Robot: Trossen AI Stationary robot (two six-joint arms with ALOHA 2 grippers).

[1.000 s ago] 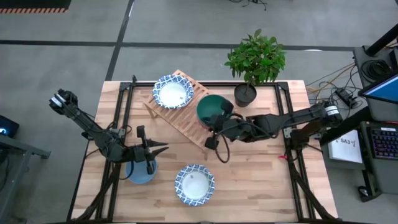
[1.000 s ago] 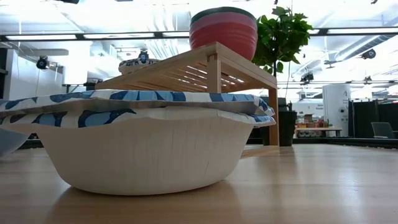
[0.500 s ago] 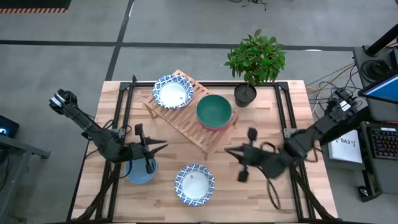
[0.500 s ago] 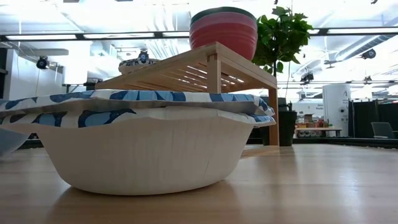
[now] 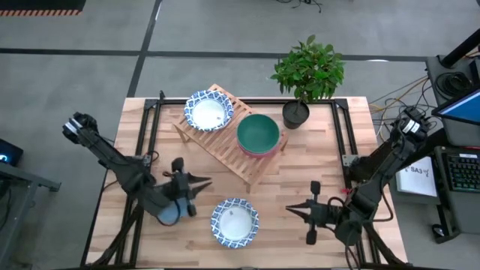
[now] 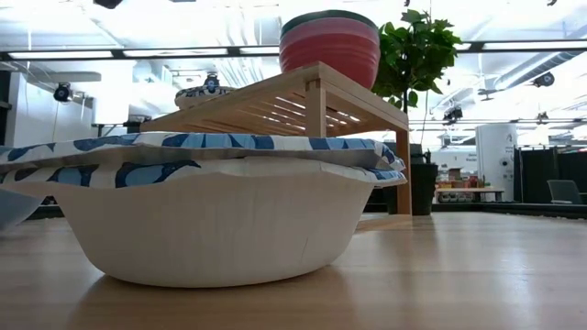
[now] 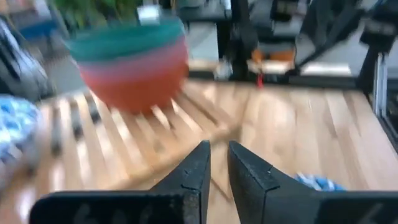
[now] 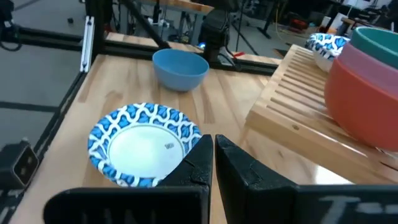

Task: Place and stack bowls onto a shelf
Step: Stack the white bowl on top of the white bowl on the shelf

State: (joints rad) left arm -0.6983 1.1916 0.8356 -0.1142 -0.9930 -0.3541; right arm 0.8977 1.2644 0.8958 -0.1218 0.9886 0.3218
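Left pincer (image 5: 201, 182) hovers over the tabletop (image 5: 300, 172). In its wrist view (image 7: 219, 155) we see the fingers nearly together with a thin gap and nothing between them. The plain blue bowl (image 5: 166, 214) sits on the tabletop just behind this pincer, partly under its arm. We cannot tell from above whether the arm touches it. Ahead of this pincer's tips are the shelf (image 7: 124, 137) and a blurred stack of bowls (image 7: 127, 62).

Right pincer (image 5: 296, 211) is closed and empty, well above the tabletop. In its wrist view (image 8: 214, 146) the fingers meet. The patterned bowl (image 8: 144, 142) lies right in front of its tips, near but not touching. The blue bowl (image 8: 180, 67) is farther out beyond it, upright and alone.

From above, that patterned bowl (image 5: 234, 222) lies between the two pincers.

The shelf (image 5: 225, 142) stands beyond both pincers, set at an angle on the tabletop. A second patterned bowl (image 5: 209, 110) is on the shelf end nearer the left pincer. On the end nearer the right pincer the green bowl (image 5: 258, 133) tops a stack. The right wrist view shows it as green (image 8: 379, 38) in the pink bowl (image 8: 373, 65) in the red bowl (image 8: 360, 106). The low view shows the red bowl (image 6: 330, 50) on the shelf (image 6: 275, 105), with the near patterned bowl (image 6: 211, 220) filling the foreground.

A potted plant (image 5: 309, 71) stands past the stacked end of the shelf, well away from both pincers.
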